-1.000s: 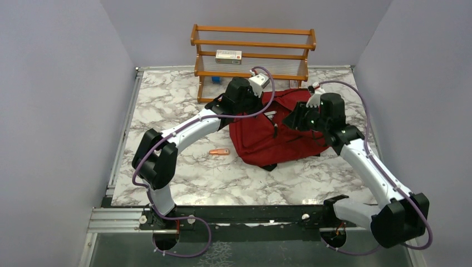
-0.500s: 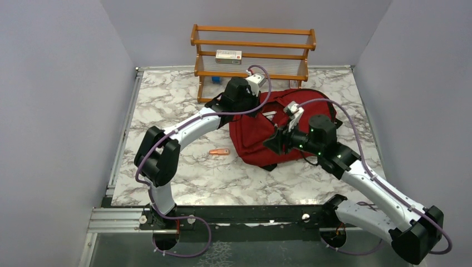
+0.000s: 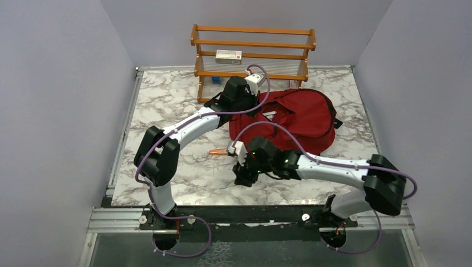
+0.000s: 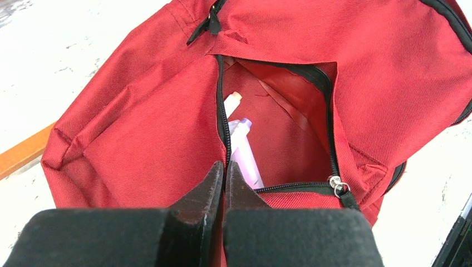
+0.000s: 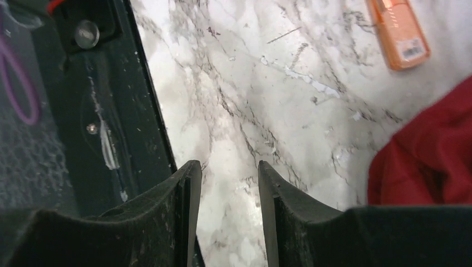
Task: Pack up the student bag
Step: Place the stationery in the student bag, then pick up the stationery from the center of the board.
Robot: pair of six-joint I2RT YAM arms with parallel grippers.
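Note:
The student bag [image 3: 289, 125] is a dark red backpack lying flat at the back right of the marble table. Its front pocket [image 4: 278, 122] is unzipped, and a lilac-and-white item [image 4: 242, 147] lies inside. My left gripper [image 4: 224, 167] is shut on the pocket's zipper edge at the bag's left side and holds the flap up [image 3: 247, 105]. My right gripper [image 5: 228, 167] is open with nothing between its fingers, low over bare marble in front of the bag [image 3: 243, 177]. An orange pen-like object [image 3: 219, 151] lies on the table just left of the bag [image 5: 398, 33].
A wooden shelf rack [image 3: 253, 50] stands at the back with a white box [image 3: 229, 55] on its middle shelf and a small blue item [image 3: 216, 79] lower down. A black rail [image 5: 83, 111] runs along the table's near edge, close to my right fingers.
My right arm has swung off the bag toward the near left and come down in front of it, its jaws staying open. The left gripper has kept its hold on the pocket edge.

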